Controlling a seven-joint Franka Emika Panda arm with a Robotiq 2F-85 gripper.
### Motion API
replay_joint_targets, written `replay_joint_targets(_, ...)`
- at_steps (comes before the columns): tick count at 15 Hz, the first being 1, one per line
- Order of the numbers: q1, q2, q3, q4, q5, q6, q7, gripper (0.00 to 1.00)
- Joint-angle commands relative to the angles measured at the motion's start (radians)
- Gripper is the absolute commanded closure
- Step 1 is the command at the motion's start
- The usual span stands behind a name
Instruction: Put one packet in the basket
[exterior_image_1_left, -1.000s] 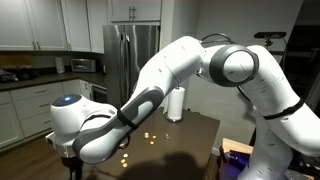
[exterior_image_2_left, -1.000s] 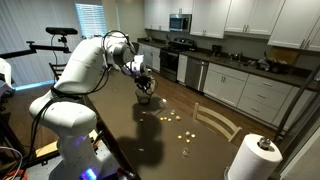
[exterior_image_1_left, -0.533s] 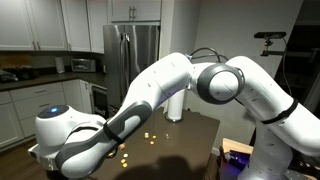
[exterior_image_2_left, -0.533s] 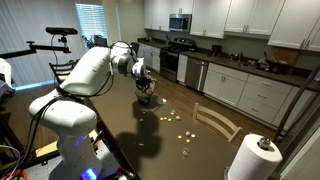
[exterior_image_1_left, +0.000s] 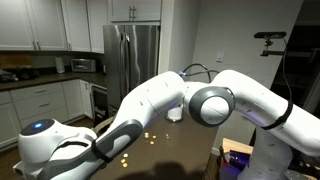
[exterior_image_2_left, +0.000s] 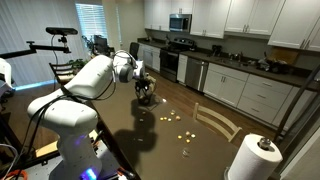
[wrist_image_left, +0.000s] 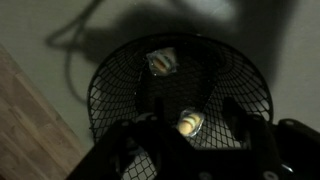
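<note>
Wrist view: my gripper (wrist_image_left: 190, 145) hangs directly over the basket (wrist_image_left: 108, 90). The fingers (wrist_image_left: 135, 142) are spread and pinch nothing. Two packets lie within the rim. The upper packet (wrist_image_left: 162, 62) rests on the mesh floor. The lower packet (wrist_image_left: 190, 122) is between the fingers; resting or airborne, I cannot tell. In an exterior view, loose packets (exterior_image_2_left: 166, 118) lie on the tabletop (exterior_image_2_left: 150, 138) near the basket.

Round dark wire-mesh basket (wrist_image_left: 118, 80), upright on the worktop (exterior_image_2_left: 150, 135), two pale packets (wrist_image_left: 162, 62) within its rim, loose packets (exterior_image_2_left: 178, 120) scattered nearby.
</note>
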Motion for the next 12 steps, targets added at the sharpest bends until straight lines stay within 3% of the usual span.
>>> replay_joint_targets(1, 0.010, 0.038, -0.009, 0.087, 0.007, -0.037, -0.026, 0.08)
replay_joint_targets(3, 0.003, 0.026, -0.004, 0.070, -0.008, -0.008, -0.019, 0.00)
replay_joint_targets(12, 0.006, -0.041, -0.021, -0.004, -0.020, 0.018, 0.017, 0.00)
